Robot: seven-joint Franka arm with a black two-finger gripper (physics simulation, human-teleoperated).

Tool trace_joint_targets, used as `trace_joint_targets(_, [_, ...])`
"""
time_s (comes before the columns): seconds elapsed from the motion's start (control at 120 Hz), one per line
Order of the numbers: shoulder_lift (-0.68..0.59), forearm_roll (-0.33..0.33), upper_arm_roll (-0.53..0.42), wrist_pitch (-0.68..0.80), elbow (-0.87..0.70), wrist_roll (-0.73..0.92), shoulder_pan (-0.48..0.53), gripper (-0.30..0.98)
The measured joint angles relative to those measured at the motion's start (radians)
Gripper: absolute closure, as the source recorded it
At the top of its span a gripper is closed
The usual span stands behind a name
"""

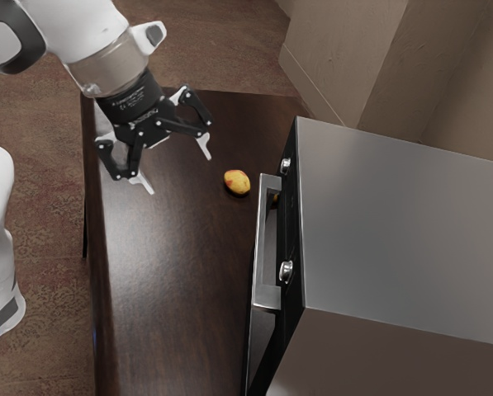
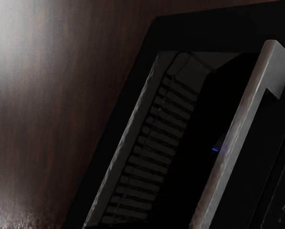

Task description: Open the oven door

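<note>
Black and spread wide, hovers as a gripper (image 1: pixel 177 169) above the dark wooden table (image 1: pixel 163 280), with a clear gap between the pale fingertips. Extends from the white arm (image 1: pixel 81 29) behind. Has the grey-topped oven (image 1: pixel 395 223) ahead and apart from the fingers, complete with round silvery knobs (image 1: pixel 286 271) on its black front. Faces the oven door (image 2: pixel 199 36) across that space, dark-framed around glass with pale bars showing in it. Stands apart, too, from the door's long metal handle (image 1: pixel 261 239) (rather squared-off at the ends). Has a yellow fruit (image 1: pixel 237 182) beyond the fingertips (blushed with red), resting on the table near the oven.
</note>
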Motion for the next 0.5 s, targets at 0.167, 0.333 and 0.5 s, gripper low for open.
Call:
trace_joint_targets(0.167, [0.026,-0.018,-0.038,0.073,-0.017,0.103,-0.004,0.0])
trace_joint_targets(0.333, [0.039,-0.025,-0.053,0.108,-0.018,0.176,0.022,0.0])
trace_joint_targets(0.5, [0.073,-0.027,-0.07,0.134,-0.017,0.231,0.053,0.0])
